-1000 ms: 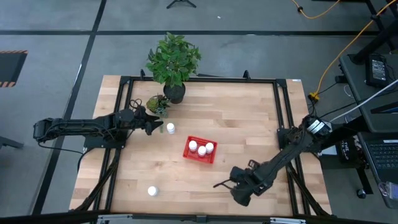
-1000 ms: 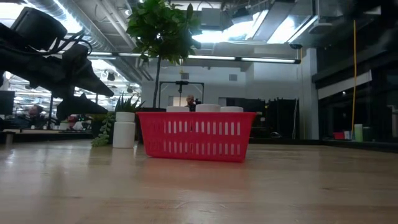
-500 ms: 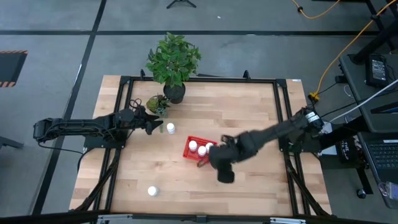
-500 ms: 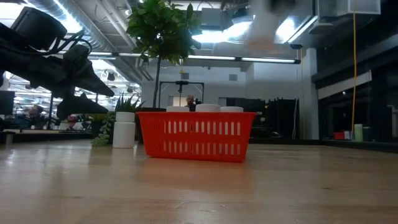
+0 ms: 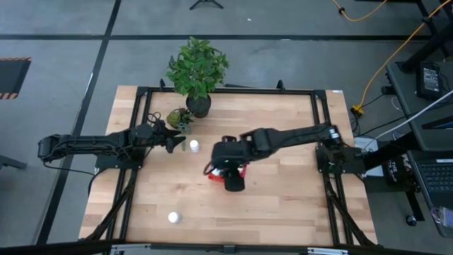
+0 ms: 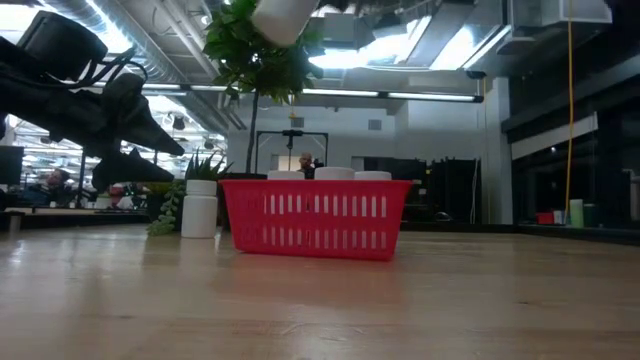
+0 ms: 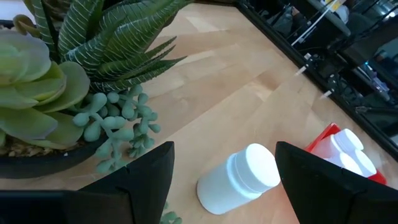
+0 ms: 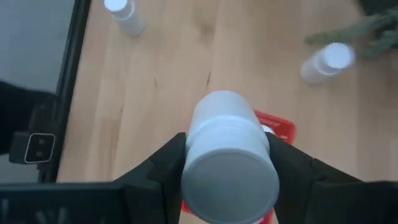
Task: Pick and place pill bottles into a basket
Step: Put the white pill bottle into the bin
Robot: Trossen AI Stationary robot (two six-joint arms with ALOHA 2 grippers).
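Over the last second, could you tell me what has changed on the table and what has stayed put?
The right gripper, shut on a pill bottle, swung from the table's near right corner to above the red basket. The left gripper stayed open beside the standing bottle near the small plant. The basket, its three bottles, and the bottle at the near edge did not move.

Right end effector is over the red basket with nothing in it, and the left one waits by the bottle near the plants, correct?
Not quite. The right end effector is over the red basket, but it holds a white pill bottle, as the right wrist view shows. The left end effector does wait by the bottle near the plants.
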